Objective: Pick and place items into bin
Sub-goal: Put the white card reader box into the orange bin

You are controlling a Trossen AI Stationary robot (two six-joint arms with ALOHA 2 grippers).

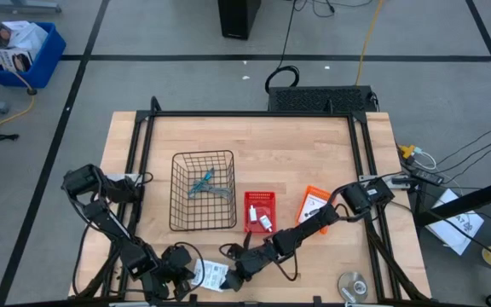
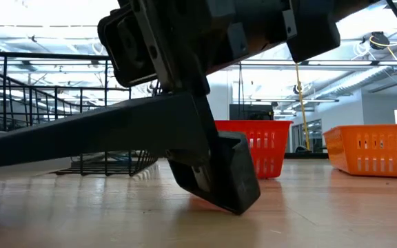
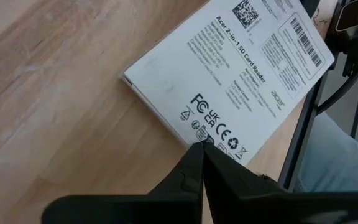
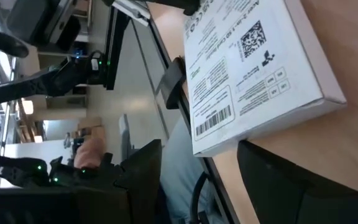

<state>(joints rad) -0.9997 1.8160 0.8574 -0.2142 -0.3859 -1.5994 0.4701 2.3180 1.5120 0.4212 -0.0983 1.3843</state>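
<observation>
Both arms reach down to the near edge of the wooden table [image 1: 297, 153], where a flat white card packet [image 1: 214, 275] lies, printed as an Acer 2-in-1 SD card reader box. The left gripper [image 1: 182, 275] sits just left of the packet; in the left wrist view its fingers [image 3: 197, 168] are pressed together, their tips touching the packet's [image 3: 229, 68] printed corner. The right gripper [image 1: 239, 275] sits just right of the packet with its jaws apart; in the right wrist view one finger [image 4: 278, 180] lies against the packet's [image 4: 260, 68] edge and the other hangs inside the table's rim.

Farther back, a black wire basket [image 1: 203, 191] stands left of centre, holding a blue cable and a grey cable. To its right stands a small red bin [image 1: 260, 211] with two small white items inside, then an orange bin [image 1: 312, 204].
</observation>
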